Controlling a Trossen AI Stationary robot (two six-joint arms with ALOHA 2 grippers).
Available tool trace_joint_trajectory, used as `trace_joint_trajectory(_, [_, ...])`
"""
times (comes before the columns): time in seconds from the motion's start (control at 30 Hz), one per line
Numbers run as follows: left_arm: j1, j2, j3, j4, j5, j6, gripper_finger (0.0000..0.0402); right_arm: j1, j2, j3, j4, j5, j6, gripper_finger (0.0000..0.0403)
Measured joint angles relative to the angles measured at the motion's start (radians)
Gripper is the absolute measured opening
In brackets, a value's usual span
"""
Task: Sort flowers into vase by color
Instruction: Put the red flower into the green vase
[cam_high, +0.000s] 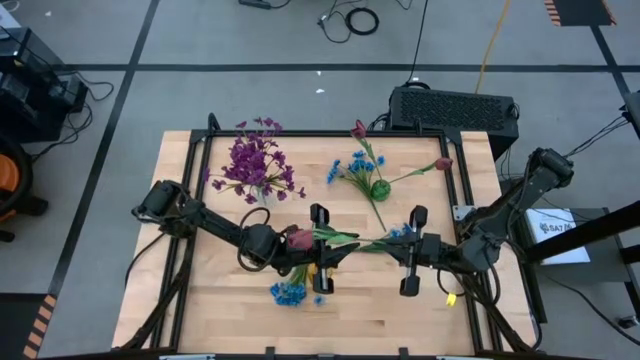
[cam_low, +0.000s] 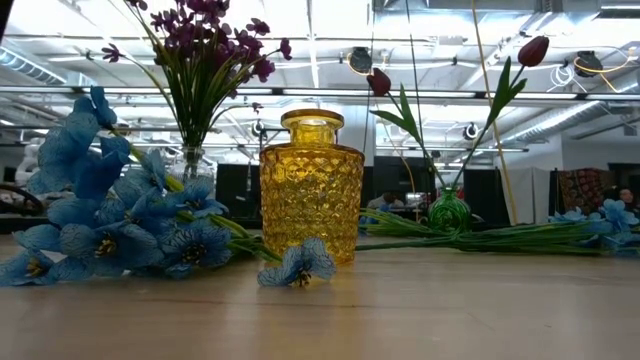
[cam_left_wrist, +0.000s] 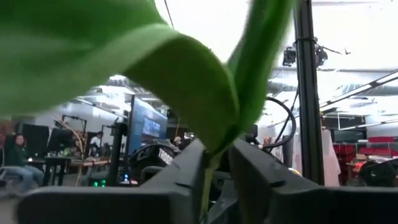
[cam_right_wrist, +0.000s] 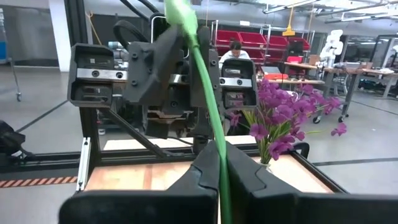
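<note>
1. Tulip (cam_high: 300, 238), dark red, lies level above the counter (cam_high: 220, 300) centre, its green stem (cam_right_wrist: 211, 118) stretched between both arms.
2. Left end effector (cam_left_wrist: 214, 171) is clamped on the stem near the blossom.
3. Right end effector (cam_right_wrist: 221, 165) is clamped on the stem's other end.
4. Yellow vase (cam_low: 311, 187) stands just beside blue flowers (cam_low: 110, 215).

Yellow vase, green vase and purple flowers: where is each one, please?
Yellow vase (cam_low: 311, 190): low view, on its patterned glass body.
Green vase (cam_low: 449, 212): low view, on its round belly.
Purple flowers (cam_high: 255, 160): high view, on the blossom cluster.
</note>
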Motion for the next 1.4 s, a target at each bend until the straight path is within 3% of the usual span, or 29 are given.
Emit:
trace_joint_trajectory(0.13, [0.007,-0.002,0.0,-0.022,-0.023,-0.042,0.0015,0.003,-0.003,0.0,-0.008,0.006,0.071,0.0008])
trace_joint_trajectory(0.33, [0.007,-0.006,0.0,-0.06,-0.094,0.054,0.002,0.021,-0.035,0.0,-0.092,0.016,0.138,0.008])
trace_joint_trajectory(0.47, [-0.001,-0.054,0.0,-0.212,-0.174,0.088,0.0016,0.06,-0.067,0.0,-0.133,0.06,0.139,0.0139])
trace_joint_trajectory(0.67, [-0.001,-0.106,0.0,-0.467,-0.193,0.007,0.0015,0.102,-0.081,0.007,-0.129,0.11,0.11,0.0211])
trace_joint_trajectory(0.8, [-0.001,-0.111,0.0,-0.526,-0.192,-0.035,0.0014,0.099,-0.065,0.025,-0.117,0.107,0.122,0.0242])
trace_joint_trajectory(1.1, [0.002,-0.111,0.0,-0.621,-0.176,-0.078,0.0014,0.017,0.041,0.079,-0.082,0.102,0.069,0.0249])
trace_joint_trajectory(1.4, [0.002,-0.111,0.0,-0.693,-0.176,-0.103,0.0013,-0.035,0.198,0.269,-0.346,0.077,0.15,0.0221])
